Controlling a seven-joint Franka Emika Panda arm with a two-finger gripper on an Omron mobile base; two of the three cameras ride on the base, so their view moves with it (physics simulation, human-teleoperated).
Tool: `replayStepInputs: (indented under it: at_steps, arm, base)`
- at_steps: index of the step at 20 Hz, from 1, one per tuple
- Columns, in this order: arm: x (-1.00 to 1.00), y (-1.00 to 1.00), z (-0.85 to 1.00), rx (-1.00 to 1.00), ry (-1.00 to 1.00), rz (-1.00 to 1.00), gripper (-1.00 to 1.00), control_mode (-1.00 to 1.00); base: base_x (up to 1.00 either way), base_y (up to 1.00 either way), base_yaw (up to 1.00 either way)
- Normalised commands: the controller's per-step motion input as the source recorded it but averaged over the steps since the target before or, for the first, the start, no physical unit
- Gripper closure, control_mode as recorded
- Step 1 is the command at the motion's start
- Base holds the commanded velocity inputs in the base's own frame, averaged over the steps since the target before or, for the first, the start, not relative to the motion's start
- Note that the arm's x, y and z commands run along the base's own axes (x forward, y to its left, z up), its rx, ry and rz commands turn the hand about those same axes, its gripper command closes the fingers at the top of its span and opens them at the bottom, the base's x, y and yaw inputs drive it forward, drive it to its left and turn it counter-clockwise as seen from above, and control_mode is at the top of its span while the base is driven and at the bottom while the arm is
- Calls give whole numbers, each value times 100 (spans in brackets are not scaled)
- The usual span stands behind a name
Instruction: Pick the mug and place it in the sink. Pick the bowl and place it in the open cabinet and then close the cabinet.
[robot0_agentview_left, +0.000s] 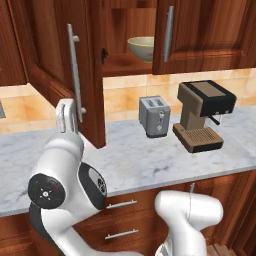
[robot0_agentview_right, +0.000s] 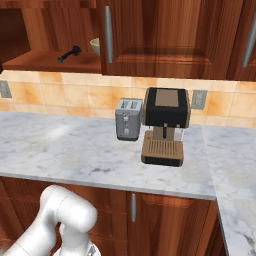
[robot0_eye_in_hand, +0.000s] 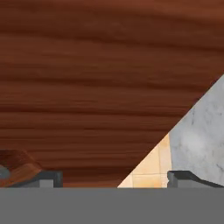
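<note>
The pale grey-green bowl (robot0_agentview_left: 141, 47) sits on the shelf inside the upper cabinet (robot0_agentview_left: 122, 64); from the right its rim (robot0_agentview_right: 95, 46) peeks past the shut door. The cabinet's left door (robot0_agentview_left: 47, 55) stands swung out, its silver bar handle (robot0_agentview_left: 75, 70) facing me. My gripper (robot0_eye_in_hand: 116, 179) is open and empty, with its fingertips (robot0_eye_in_hand: 48, 178) wide apart. It is close against the door's wood face (robot0_eye_in_hand: 109, 65). Its white hand (robot0_agentview_left: 66, 115) rises just left of the door's lower edge. The mug and the sink are out of view.
A silver toaster (robot0_agentview_left: 154, 116) and a tan-and-black coffee machine (robot0_agentview_left: 202, 115) stand on the marble counter (robot0_agentview_left: 150, 165) right of the open door. The cabinet's right door (robot0_agentview_left: 200, 35) is shut. Drawers (robot0_agentview_left: 120, 220) run below the counter.
</note>
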Motion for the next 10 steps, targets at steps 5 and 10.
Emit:
replayStepInputs:
  at_steps: [5,10]
  arm:
    - [75,-16,20,20,0,0,-100,-100]
    - [80,-8,19,17,0,0,-100,-100]
  base:
    - [0,0,0]
    - [0,0,0]
